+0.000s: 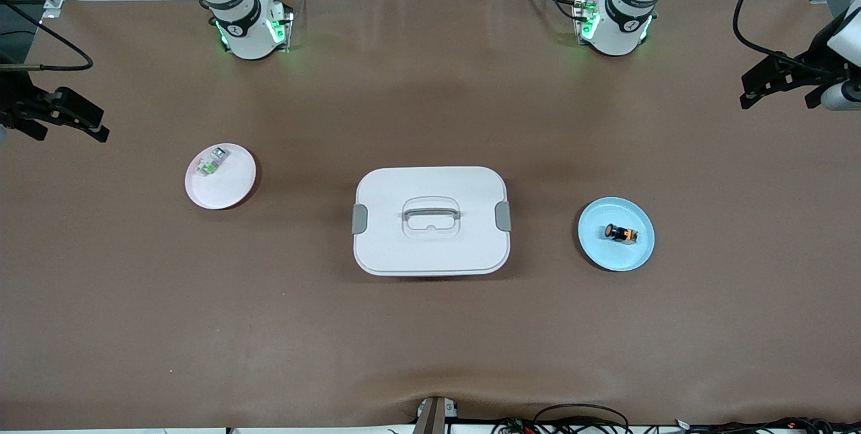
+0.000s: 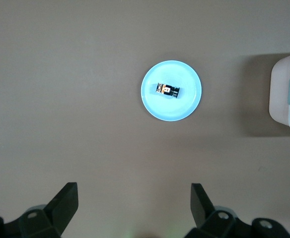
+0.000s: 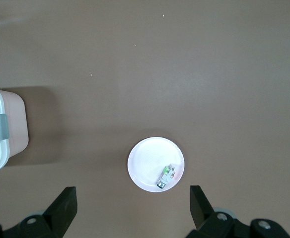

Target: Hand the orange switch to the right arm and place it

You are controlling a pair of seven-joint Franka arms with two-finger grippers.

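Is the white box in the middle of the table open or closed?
Closed: the lid sits flat on the white box, grey latches at both ends.

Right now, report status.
Left gripper and right gripper open, high over table. Orange switch on blue plate. Nothing on it.

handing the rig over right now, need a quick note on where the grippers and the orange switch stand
Left gripper: open, empty, up high over the table at its own arm's end, looking down on the blue plate.
Right gripper: open, empty, high over its end of the table, above the pink plate.
Orange switch: lying on its side on the blue plate, untouched.
Pink plate holds a small grey-white and green part. A white lidded box sits between the plates.
Done: nothing yet.
Left: left arm picks up the switch, hands it to the right arm, right arm places it.
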